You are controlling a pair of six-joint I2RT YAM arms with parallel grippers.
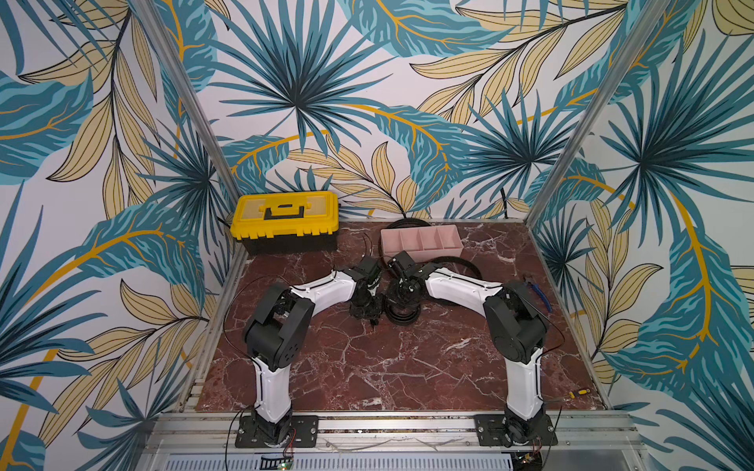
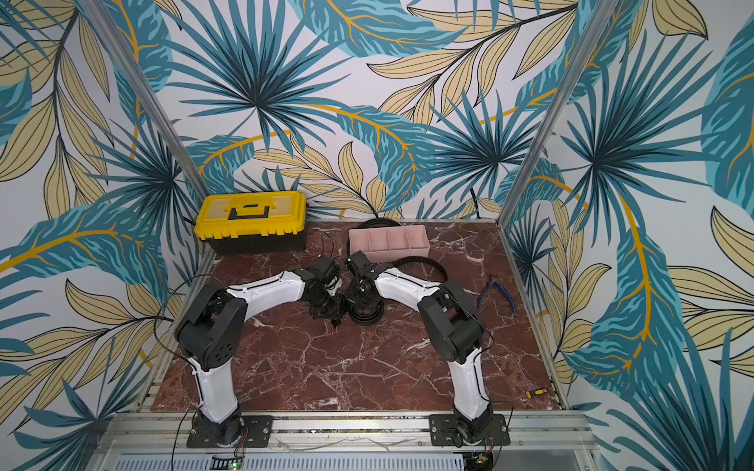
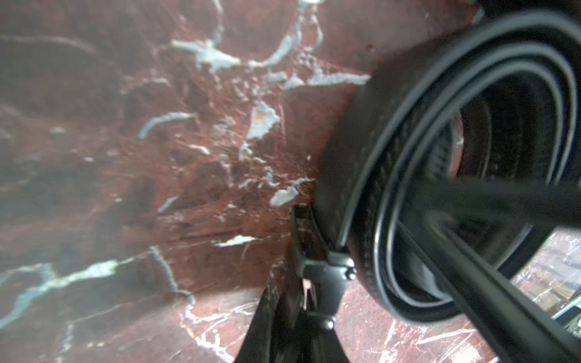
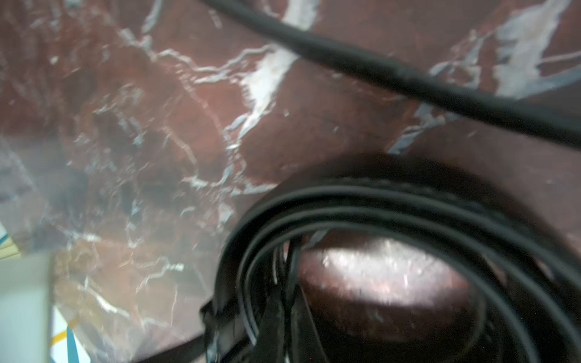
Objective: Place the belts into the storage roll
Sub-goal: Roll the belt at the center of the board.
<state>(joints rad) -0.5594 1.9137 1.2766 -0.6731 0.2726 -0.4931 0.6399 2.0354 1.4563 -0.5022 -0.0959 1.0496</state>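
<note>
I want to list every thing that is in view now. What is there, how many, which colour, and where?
toolbox: one, yellow and black, back left.
storage tray: one, pale pink, back centre, four compartments without belts.
coiled belt: one, black, table centre.
loose belt: one, black, curving behind and before the storage tray.
pliers: one, blue handles, right side.
screwdriver: one, yellow-black handle, front right.
table: one, red-brown marble.
left arm, right arm: two, white and black, from front edge to centre.
left gripper: one, black, beside the coiled belt, state unclear.
right gripper: one, black, shut, over the coiled belt.
</note>
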